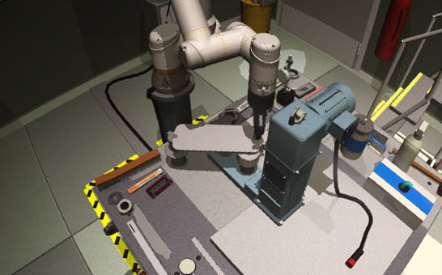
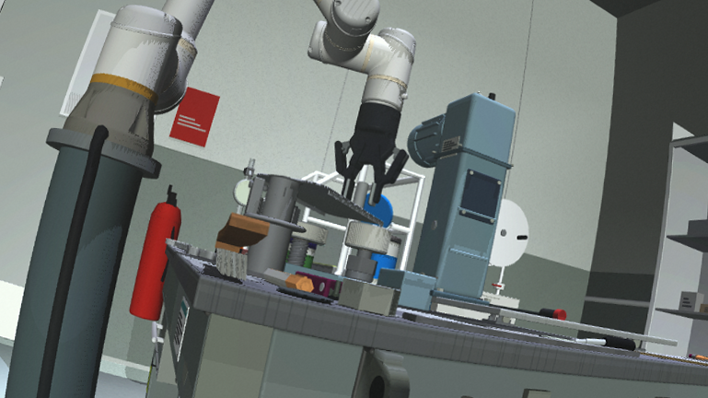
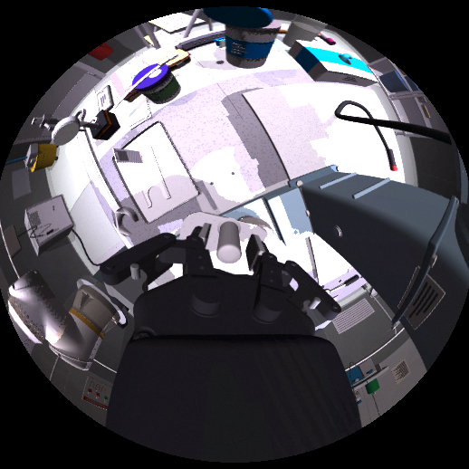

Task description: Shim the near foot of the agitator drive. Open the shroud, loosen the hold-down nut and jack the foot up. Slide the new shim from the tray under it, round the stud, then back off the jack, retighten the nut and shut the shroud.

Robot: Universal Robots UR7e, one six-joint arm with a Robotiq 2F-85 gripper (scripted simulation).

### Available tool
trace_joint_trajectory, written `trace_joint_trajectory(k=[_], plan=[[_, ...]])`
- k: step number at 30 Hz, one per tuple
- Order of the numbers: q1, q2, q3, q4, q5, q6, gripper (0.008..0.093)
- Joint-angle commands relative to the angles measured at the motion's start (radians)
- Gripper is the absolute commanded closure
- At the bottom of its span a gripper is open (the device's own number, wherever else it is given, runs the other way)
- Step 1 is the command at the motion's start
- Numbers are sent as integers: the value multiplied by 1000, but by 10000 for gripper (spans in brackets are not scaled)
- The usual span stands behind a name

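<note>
A short grey peg (image 3: 228, 240) stands up from the free end of the flat grey shroud (image 1: 213, 138), and my gripper (image 3: 230, 253) hangs over it, open, with a finger on either side of the peg and holding nothing. The shroud lies level over a knurled grey knob (image 1: 248, 158) beside the blue agitator drive (image 1: 293, 157) and pivots on a grey post (image 2: 274, 220) at its far end. The foot, stud and nut under the shroud are hidden. A slotted shim (image 3: 156, 190) lies in the tray (image 3: 151, 174) beyond the gripper.
A pale mat (image 1: 297, 250) covers the bench in front of the drive, with a black cable (image 1: 354, 211) trailing across it. A brush (image 1: 127, 172), rulers and small tools lie along the striped left edge. A blue-and-white box (image 1: 402, 191) and bottle sit at the right.
</note>
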Motion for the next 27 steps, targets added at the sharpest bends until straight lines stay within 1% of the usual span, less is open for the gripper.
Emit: trace_joint_trajectory(k=[1,9,27], plan=[[0,-1,0,0,0,0,534],[0,0,0,-1,0,0,539],[0,0,0,-1,0,0,899]])
